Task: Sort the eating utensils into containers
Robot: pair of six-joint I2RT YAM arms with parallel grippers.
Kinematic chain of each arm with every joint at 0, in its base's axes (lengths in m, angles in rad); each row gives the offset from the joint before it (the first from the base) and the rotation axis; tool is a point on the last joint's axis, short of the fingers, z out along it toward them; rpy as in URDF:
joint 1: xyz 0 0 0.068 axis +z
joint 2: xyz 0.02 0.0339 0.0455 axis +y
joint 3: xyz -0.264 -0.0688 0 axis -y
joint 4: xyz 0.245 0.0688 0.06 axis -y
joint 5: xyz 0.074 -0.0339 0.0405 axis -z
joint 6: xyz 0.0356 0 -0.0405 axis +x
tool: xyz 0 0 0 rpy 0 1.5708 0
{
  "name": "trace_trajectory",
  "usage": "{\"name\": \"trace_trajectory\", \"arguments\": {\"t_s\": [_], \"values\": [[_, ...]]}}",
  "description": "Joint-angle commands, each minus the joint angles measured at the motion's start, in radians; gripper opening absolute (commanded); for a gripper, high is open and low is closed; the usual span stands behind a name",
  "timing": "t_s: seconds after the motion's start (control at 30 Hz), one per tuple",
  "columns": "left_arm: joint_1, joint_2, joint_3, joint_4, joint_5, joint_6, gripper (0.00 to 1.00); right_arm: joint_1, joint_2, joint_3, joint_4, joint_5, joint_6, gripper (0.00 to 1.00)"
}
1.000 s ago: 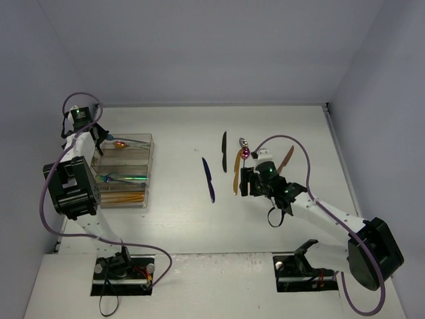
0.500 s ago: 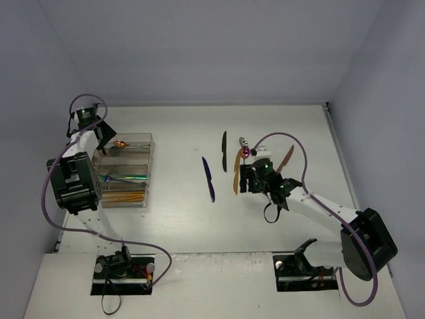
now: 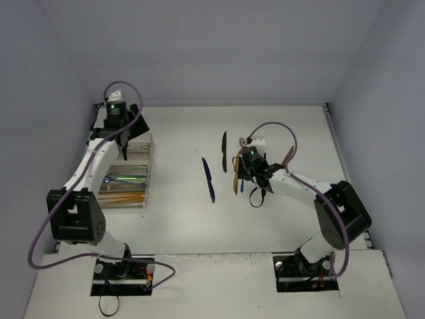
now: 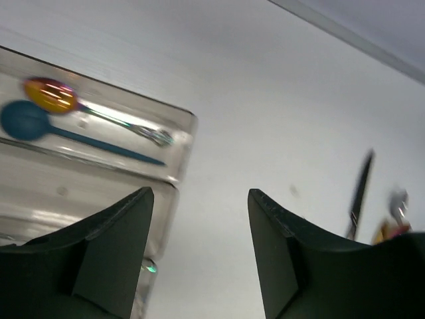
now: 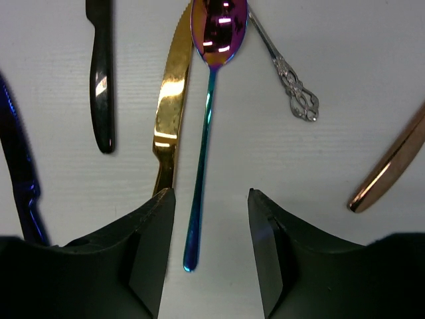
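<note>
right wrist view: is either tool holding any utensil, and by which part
Nothing is held. The right tool stands open, its fingers either side of the iridescent spoon's handle without touching it. The left tool is open and empty.

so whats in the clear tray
An iridescent spoon and a blue spoon share an end compartment of the tray; gold chopsticks and a greenish utensil fill others. The left arm hides part.

White table (image 3: 174,222) (matte finish), pale grey walls (image 3: 212,53)
</note>
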Motion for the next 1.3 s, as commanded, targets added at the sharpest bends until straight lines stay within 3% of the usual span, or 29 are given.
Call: {"name": "trace_trajectory", "arguments": {"t_s": [0.0,0.2,0.57,0.7,0.73,0.8,1.03,1.27], "values": [[-0.158,-0.132,-0.069,-0.038,-0.012,0.060,0.56,-0.025,0.101,0.122,0.030,0.048,0.052,0.41],[-0.238,-0.262,-0.182,-0.060,0.000,0.091,0.56,-0.038,0.209,0.197,0.029,0.067,0.074,0.36],[-0.247,-0.389,-0.285,-0.064,0.031,0.101,0.59,-0.062,0.325,0.239,0.029,0.097,0.105,0.28],[-0.254,-0.377,-0.284,-0.058,0.051,0.091,0.59,-0.072,0.330,0.233,0.027,0.095,0.109,0.13],[-0.257,-0.373,-0.281,-0.056,0.056,0.089,0.59,-0.074,0.320,0.231,0.027,0.100,0.105,0.04],[-0.263,-0.360,-0.271,-0.057,0.067,0.087,0.59,-0.075,0.292,0.225,0.027,0.105,0.066,0.00],[-0.282,-0.330,-0.226,-0.016,0.149,0.049,0.59,-0.053,0.109,0.201,0.035,0.015,-0.159,0.00],[-0.335,-0.268,-0.169,0.077,0.233,0.000,0.59,0.041,-0.154,0.098,0.096,-0.225,-0.333,0.00]]}}
